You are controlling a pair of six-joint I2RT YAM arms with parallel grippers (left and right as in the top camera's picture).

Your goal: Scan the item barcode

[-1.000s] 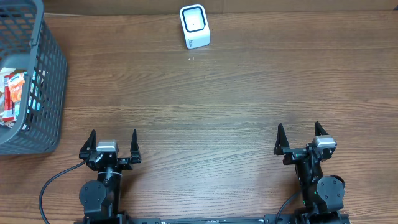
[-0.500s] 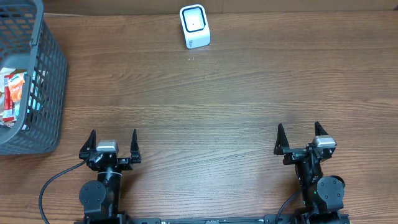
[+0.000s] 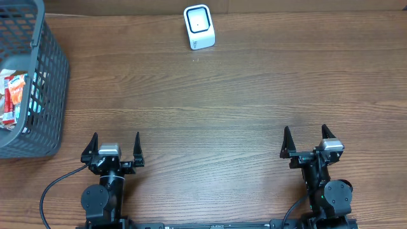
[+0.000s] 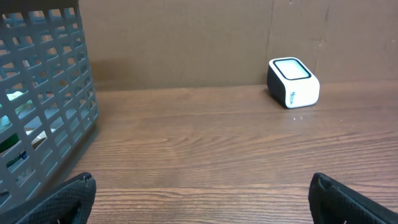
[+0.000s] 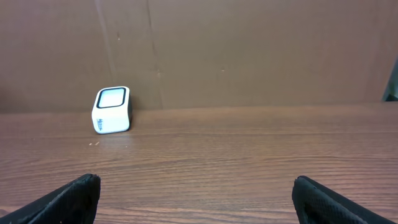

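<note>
1. The overhead view alone looks into the basket [image 3: 54, 76]; red-and-white packets [image 3: 13, 98] lie in it, well ahead of the left gripper [image 3: 116, 137] and off to its left.
2. The left wrist view gives the basket's mesh wall, ahead and left of its fingers [image 4: 65, 200]; the shapes behind the mesh are too blurred to name.
3. The right wrist view takes in only the scanner [image 5: 112, 109], the table [image 5: 249, 155], the brown back wall and, at the far right, the edge of a grey-green object.
4. The scanner stands far ahead of both grippers, right of the left fingers' midline and left of the right's.
5. From overhead its long axis runs away from the fingers, slightly skewed; the wrist views show the dark-rimmed window facing up and the white printed end facing the fingers.
6. The packets seem to lie lengthwise away from the fingers; which way their barcodes face cannot be told.
7. The left gripper and the right gripper [image 3: 305, 130] both have their fingers spread wide, with nothing between them.
</note>
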